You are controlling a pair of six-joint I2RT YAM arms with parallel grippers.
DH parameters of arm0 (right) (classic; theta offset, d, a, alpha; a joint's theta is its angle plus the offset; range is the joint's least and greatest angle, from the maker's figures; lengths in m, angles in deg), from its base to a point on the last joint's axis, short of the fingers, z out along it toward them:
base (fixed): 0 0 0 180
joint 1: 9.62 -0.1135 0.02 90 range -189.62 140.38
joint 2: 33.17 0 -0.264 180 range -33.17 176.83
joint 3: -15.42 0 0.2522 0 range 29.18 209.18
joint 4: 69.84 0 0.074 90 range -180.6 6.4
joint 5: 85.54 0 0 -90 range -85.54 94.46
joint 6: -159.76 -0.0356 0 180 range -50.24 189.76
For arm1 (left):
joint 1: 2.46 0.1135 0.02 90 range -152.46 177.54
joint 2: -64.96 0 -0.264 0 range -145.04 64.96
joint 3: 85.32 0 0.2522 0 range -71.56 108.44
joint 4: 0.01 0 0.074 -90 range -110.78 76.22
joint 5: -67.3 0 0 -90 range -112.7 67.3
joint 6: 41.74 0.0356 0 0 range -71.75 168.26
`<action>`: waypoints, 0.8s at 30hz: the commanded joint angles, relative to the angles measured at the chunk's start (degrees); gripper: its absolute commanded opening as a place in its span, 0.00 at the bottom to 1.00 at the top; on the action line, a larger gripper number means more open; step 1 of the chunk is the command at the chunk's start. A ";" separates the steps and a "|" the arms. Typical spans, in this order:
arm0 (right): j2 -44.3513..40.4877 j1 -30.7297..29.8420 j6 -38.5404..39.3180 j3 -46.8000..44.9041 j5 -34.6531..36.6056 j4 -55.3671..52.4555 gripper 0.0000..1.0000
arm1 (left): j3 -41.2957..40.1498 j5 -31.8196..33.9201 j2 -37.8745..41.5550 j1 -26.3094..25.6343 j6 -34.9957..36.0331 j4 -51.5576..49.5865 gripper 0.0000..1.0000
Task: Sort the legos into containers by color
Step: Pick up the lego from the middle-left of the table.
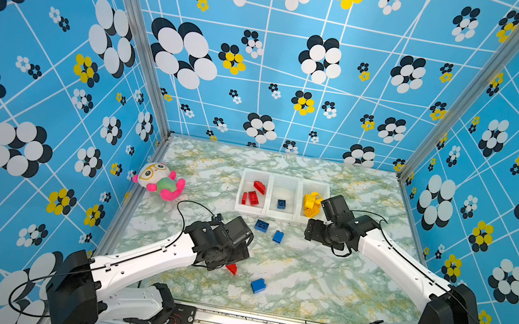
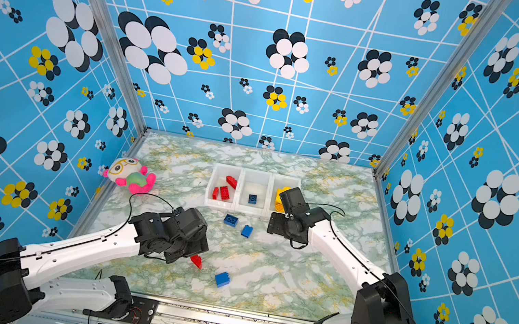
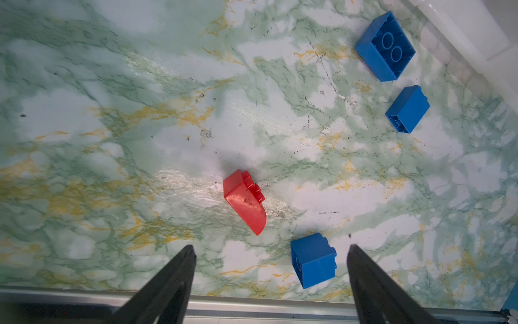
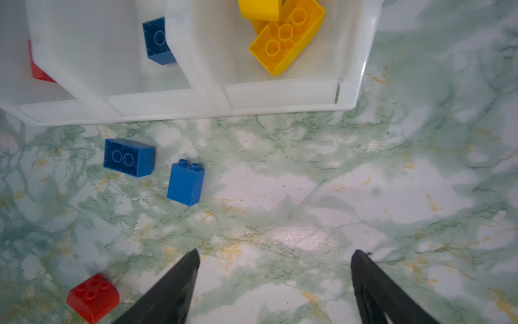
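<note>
Top views: red brick (image 1: 231, 268) loose beside left gripper (image 1: 236, 256); bins (image 2: 250, 212) partly filled. Left wrist: jaws wide, empty, blue brick (image 3: 313, 260) between them, so risks grabbing wrong colour. Right wrist: right gripper (image 4: 274, 261) wide, empty, near yellow bin (image 4: 283, 95).

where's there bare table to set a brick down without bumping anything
Bare marble lies behind the containers toward the back wall, and between the right arm and the loose blue brick near the front. Crowded: the strip before the bins, with two blue bricks, and around the red brick.
</note>
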 commanded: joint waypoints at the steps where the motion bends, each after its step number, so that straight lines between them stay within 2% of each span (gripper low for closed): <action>1: -2.18 -0.33 -1.53 -1.32 -0.81 -1.21 0.88 | -2.90 -0.83 -1.36 -0.49 -5.59 2.18 0.83; 11: -3.16 -0.38 -1.76 -1.60 -0.72 -1.88 0.88 | -6.39 -2.15 -5.37 -1.10 -10.30 8.29 0.76; 24: -2.96 -0.46 -1.66 -1.17 -0.54 -2.24 0.88 | -8.82 -2.42 -10.68 -1.09 -12.50 13.88 0.61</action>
